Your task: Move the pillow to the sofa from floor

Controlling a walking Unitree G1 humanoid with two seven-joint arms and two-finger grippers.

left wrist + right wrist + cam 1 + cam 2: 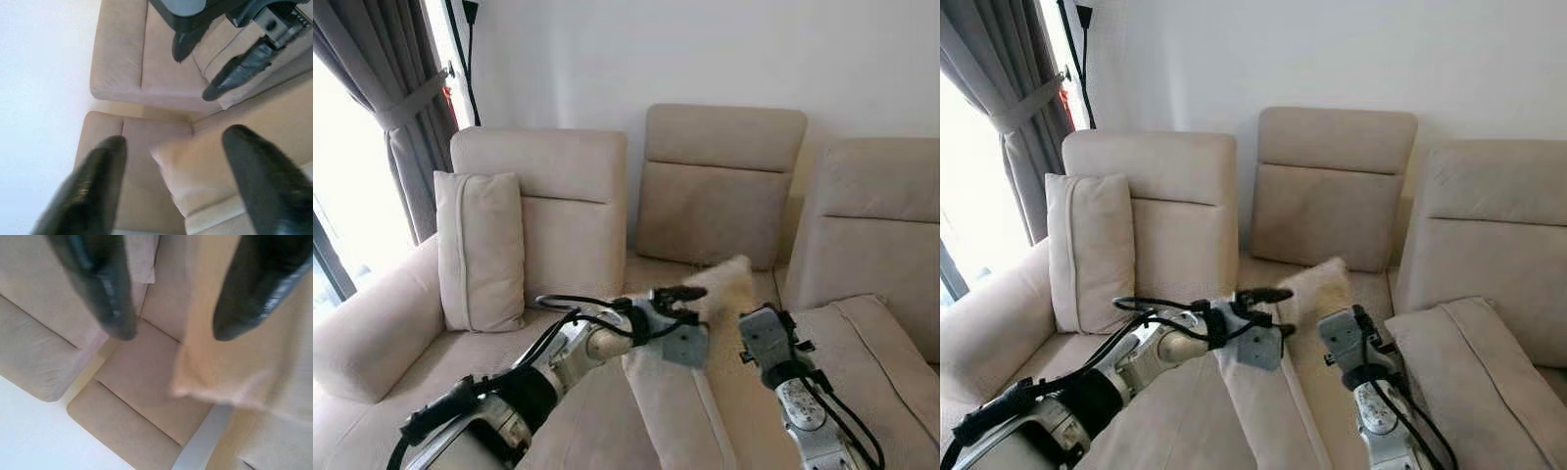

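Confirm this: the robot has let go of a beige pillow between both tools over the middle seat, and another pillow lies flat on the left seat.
One thing is wrong. The other pillow does not lie flat: it stands upright against the left seat's backrest, as the left eye view shows. The rest holds: the beige pillow sits between the left tool and right tool over the middle seat.

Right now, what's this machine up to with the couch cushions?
The robot has let go of a beige pillow between its two arms, over the middle seat of the beige sofa. The left end effector and the right end effector sit on either side of the pillow, fingers apart in the wrist views. Another pillow stands upright at the sofa's left end, and one more lies on the right seat.
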